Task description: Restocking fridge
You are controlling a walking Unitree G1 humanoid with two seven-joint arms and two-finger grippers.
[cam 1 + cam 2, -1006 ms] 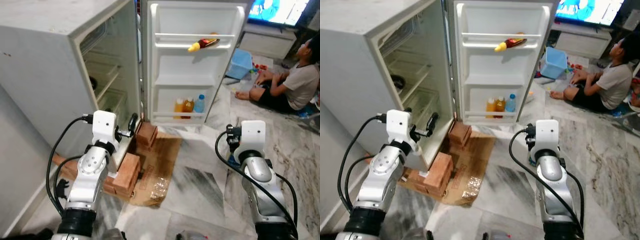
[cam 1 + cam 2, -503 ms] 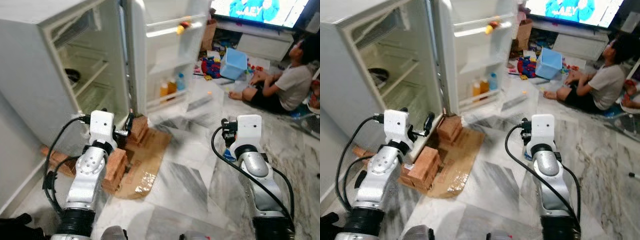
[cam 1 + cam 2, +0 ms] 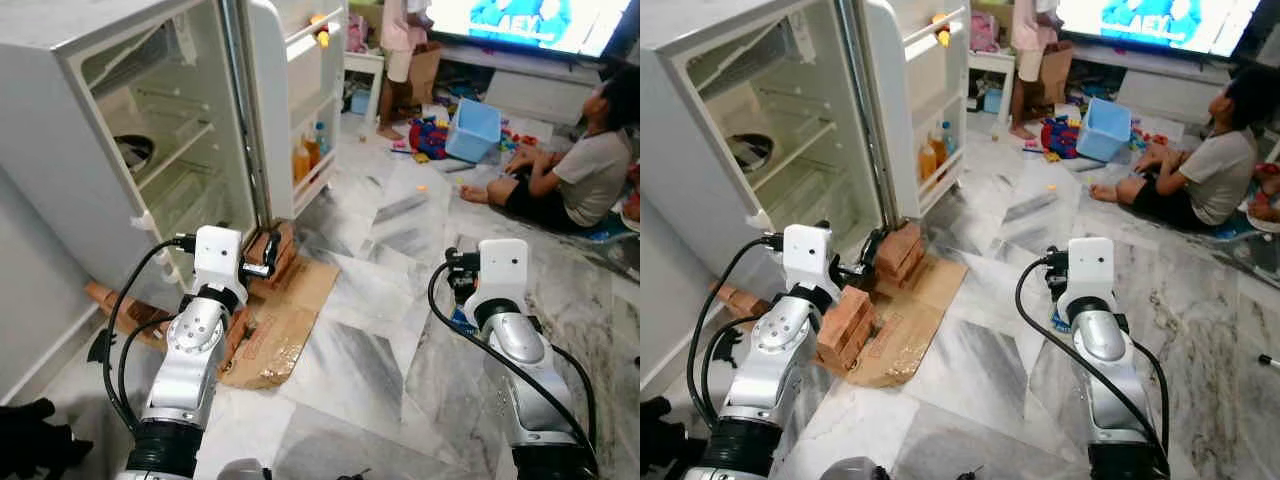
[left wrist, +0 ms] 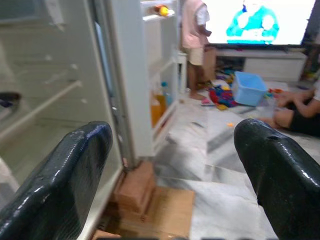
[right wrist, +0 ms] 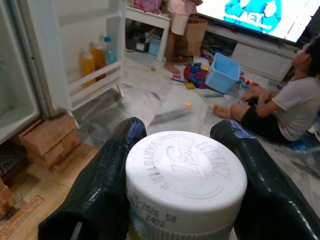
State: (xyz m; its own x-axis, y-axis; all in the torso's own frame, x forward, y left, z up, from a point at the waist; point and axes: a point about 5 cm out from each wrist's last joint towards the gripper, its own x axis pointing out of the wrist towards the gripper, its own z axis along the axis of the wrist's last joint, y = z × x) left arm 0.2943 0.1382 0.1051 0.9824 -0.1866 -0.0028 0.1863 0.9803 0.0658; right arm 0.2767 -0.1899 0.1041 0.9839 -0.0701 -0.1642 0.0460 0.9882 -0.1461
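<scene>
The white fridge [image 3: 100, 120] stands open at the left, its door [image 3: 290, 100] swung wide. Orange juice bottles [image 3: 302, 160] and a blue-capped water bottle [image 3: 319, 138] stand in the lower door shelf, and a yellow-tipped sauce bottle [image 3: 321, 38] lies in the top one. My left gripper [image 4: 170, 150] is open with nothing between its fingers, held low near the fridge's bottom corner. My right gripper [image 5: 185, 145] is shut on a bottle with a white embossed cap [image 5: 186, 175], held over the marble floor to the right.
Red bricks [image 3: 902, 255] and flattened cardboard [image 3: 290, 310] lie at the fridge's foot. A dark bowl [image 3: 133, 152] sits on a fridge shelf. A person [image 3: 585, 170] sits on the floor at the right, another [image 3: 405, 40] stands by the TV, near a blue bin [image 3: 474, 128].
The fridge door has swung wider, so it now appears edge-on and a standing person has come into sight. Both grippers have moved, the right still holding the bottle.
</scene>
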